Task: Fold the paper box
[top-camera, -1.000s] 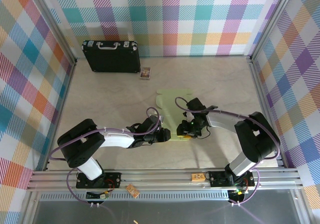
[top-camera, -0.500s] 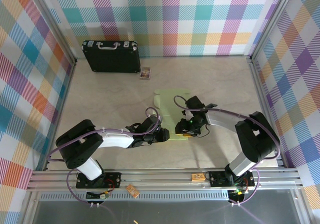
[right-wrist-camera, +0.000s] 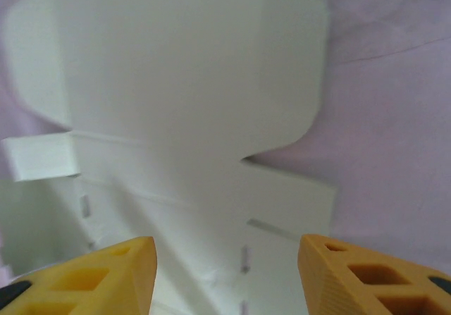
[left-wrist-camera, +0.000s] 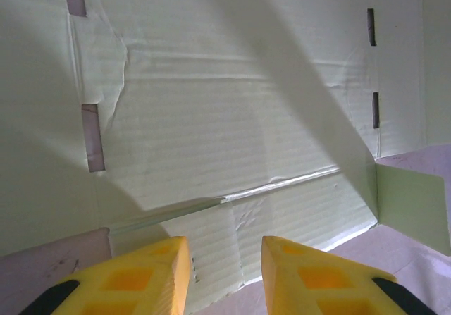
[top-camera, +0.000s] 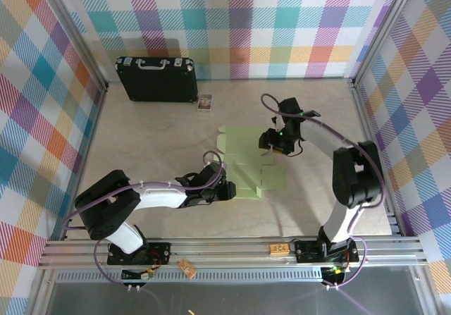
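The paper box (top-camera: 243, 163) lies as a flat pale-green cutout in the middle of the table, its flaps spread out. My left gripper (top-camera: 229, 190) sits low at the card's near-left edge. In the left wrist view its yellow fingertips (left-wrist-camera: 225, 248) stand apart over the near edge of the creased card (left-wrist-camera: 225, 103), with nothing clamped between them. My right gripper (top-camera: 270, 144) hovers over the card's far-right part. Its jaws (right-wrist-camera: 225, 248) are partly open above the rounded tabs (right-wrist-camera: 176, 82), and they touch nothing.
A black briefcase (top-camera: 156, 79) with a silver handle stands at the back left, and a tiny picture card (top-camera: 205, 102) lies just to its right. Plaid walls and metal rails (top-camera: 366, 118) enclose the table on both sides.
My right gripper opened, let go of the card's right side and moved up and away toward the back. The right flap dropped flat to the right. The left gripper stayed put.
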Action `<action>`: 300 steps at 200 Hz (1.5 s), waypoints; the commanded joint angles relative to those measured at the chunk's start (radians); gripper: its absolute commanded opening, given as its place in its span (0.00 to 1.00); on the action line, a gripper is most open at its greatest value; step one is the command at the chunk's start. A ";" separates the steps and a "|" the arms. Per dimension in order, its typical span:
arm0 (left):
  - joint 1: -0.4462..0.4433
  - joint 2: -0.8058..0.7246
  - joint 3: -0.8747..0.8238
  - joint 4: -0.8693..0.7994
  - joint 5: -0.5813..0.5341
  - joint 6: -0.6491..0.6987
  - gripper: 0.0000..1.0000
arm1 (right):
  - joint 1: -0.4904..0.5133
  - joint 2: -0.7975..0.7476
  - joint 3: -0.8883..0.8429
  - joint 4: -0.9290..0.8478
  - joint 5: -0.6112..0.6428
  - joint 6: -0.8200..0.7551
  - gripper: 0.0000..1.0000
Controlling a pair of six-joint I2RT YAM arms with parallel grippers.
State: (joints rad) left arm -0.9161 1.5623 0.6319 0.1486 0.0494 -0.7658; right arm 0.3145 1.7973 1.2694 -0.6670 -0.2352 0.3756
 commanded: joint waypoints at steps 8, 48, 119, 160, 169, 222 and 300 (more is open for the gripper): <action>-0.010 -0.004 -0.011 -0.114 -0.028 0.017 0.34 | -0.024 0.083 0.044 -0.048 0.049 -0.039 0.59; -0.010 -0.013 -0.011 -0.118 -0.028 0.021 0.34 | -0.031 0.163 0.072 -0.046 0.016 -0.044 0.60; -0.010 0.004 -0.007 -0.109 -0.023 0.023 0.35 | -0.028 0.152 0.077 -0.048 -0.127 -0.039 0.54; -0.010 0.014 -0.006 -0.104 -0.022 0.023 0.35 | -0.021 0.124 0.089 -0.060 -0.129 -0.041 0.51; -0.010 0.015 -0.005 -0.104 -0.020 0.023 0.35 | -0.018 0.122 0.090 -0.061 -0.135 -0.040 0.51; -0.010 0.016 -0.008 -0.100 -0.021 0.023 0.35 | 0.006 0.097 0.095 -0.056 -0.164 -0.046 0.50; -0.010 0.017 -0.012 -0.093 -0.019 0.023 0.35 | 0.045 0.118 0.120 -0.045 -0.217 -0.046 0.50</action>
State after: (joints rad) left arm -0.9161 1.5547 0.6323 0.1261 0.0395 -0.7586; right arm 0.3473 1.9144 1.3682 -0.7006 -0.4038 0.3492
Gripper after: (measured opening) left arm 0.345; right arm 0.498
